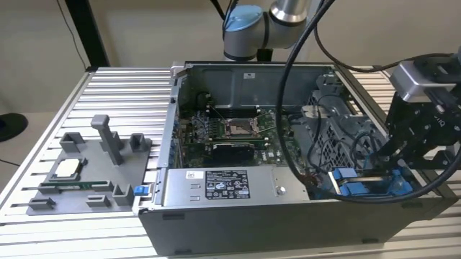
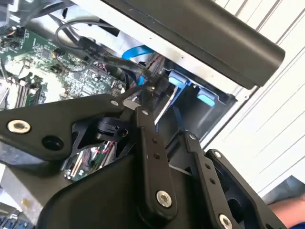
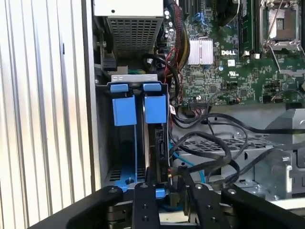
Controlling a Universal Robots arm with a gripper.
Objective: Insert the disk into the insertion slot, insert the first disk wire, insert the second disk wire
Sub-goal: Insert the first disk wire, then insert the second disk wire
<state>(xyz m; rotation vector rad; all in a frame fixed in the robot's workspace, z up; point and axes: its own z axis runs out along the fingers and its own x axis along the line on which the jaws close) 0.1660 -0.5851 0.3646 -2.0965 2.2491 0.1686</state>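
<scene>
Progress appears to be past the first step. In the first wrist view the disk [image 3: 157, 143] stands on edge inside the insertion slot [image 3: 133, 78], in the compartment nearer the motherboard [image 3: 228, 71], with a blue tab on its end. The compartment beside it looks empty. In the exterior view the blue fittings [image 1: 364, 186] of the slot sit in the corner of the computer case [image 1: 252, 232] on the exterior view's right, next to the power supply box [image 1: 223, 186].

The gripper [image 1: 389, 159] is just above that corner of the case. In the first wrist view it hangs just at the end of the disk. A small black plug [image 3: 175, 172] on the end of a black wire [image 3: 209, 164] lies right at the disk's edge, in line with the gripper. The gripper is not clamped on that plug but merely beside it, and whether the plug is seated cannot be told.

So the disk seems to be in place and the work looks to be on a wire. At least one wire is probably left to do.
</scene>
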